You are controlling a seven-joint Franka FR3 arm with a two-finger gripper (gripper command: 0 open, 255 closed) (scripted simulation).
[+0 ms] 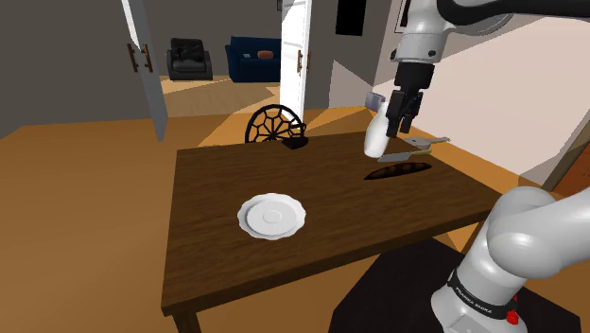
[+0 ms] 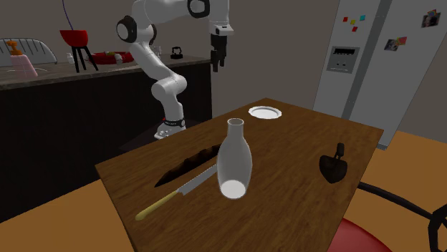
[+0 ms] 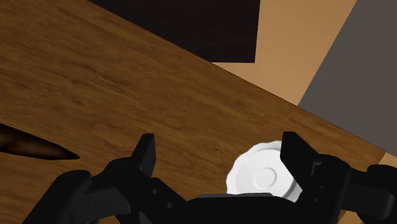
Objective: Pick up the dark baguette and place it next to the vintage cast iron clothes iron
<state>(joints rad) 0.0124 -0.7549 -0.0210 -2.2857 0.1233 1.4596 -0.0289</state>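
Obs: you're holding the gripper high over the table, upper right of the shoulder frame. In the second ext. view it's hanging at top centre. In the wrist view the fingers are standing wide apart w/ nothing between them, so you're carrying nothing.

The dark baguette is lying flat on the tabletop, right of centre in the shoulder frame, below the gripper w/ clear air between. In the second ext. view it's lying lower left, just beside a knife w/ a yellowish handle. The wrist view is catching one pointed end at the frame's left edge.

The iron, small & black, is sitting near the table's far edge, centre of the shoulder frame. In the second ext. view it's sitting right of centre, well apart from the baguette.

A white vase is standing between baguette & iron in the second ext. view. A white plate is resting mid-table in the shoulder frame. In the wrist view it's showing lower right, on the table beneath the fingers.
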